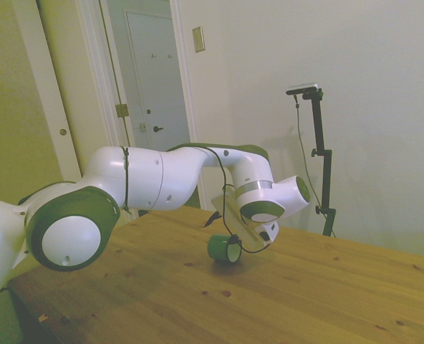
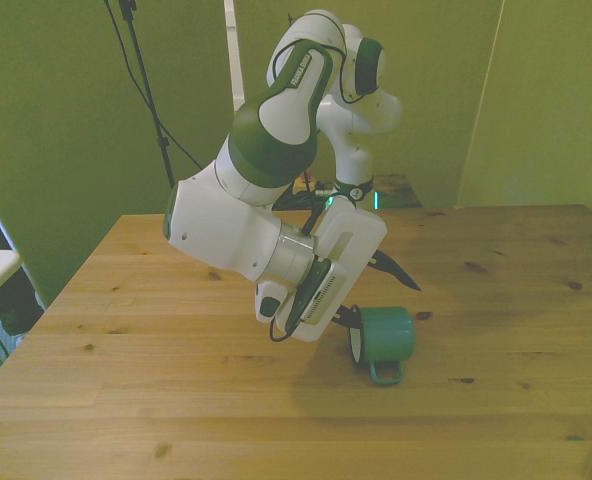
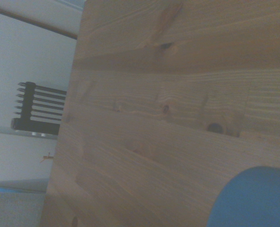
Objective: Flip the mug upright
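- Your wooden table (image 2: 176,400) fills the lower part of every view; the wrist view shows its planks and knots close up.
- Your white arm (image 2: 246,215) bends low over the table's middle.
- The gripper (image 2: 344,316) sits just beside the mug's rim; you cannot tell from these views how its jaws stand.
- The mug (image 2: 383,338) lies on its side on the table, handle toward the camera in the front view.

You see mostly the wooden table (image 3: 178,94) with its knots and grain. One rounded part of the mug (image 3: 253,198) looks blue here. Beyond the table edge is a dark slatted object (image 3: 36,109) against a pale wall.
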Robot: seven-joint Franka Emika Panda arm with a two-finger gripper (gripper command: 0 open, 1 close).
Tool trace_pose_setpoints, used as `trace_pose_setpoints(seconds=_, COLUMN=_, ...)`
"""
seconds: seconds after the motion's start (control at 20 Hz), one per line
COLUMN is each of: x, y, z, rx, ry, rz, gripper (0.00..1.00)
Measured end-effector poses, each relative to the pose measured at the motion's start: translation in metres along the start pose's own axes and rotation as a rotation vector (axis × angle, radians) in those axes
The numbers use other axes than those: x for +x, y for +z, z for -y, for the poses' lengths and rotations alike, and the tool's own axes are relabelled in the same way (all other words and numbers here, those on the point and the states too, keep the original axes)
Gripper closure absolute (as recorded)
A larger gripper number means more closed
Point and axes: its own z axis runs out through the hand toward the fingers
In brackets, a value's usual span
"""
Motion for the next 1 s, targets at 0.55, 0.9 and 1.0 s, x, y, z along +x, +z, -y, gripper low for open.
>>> trace_pose_setpoints(seconds=0.55, x=0.014, y=0.010, z=-0.003, rx=0.014, ry=-0.013, rz=0.042, gripper=1.00)
trace_pose_setpoints(seconds=0.9, x=0.015, y=0.008, z=0.000, rx=0.015, ry=-0.025, rz=0.051, gripper=1.00)
trace_pose_setpoints(seconds=1.0, x=0.014, y=0.007, z=0.002, rx=0.014, ry=-0.028, rz=0.048, gripper=1.00)
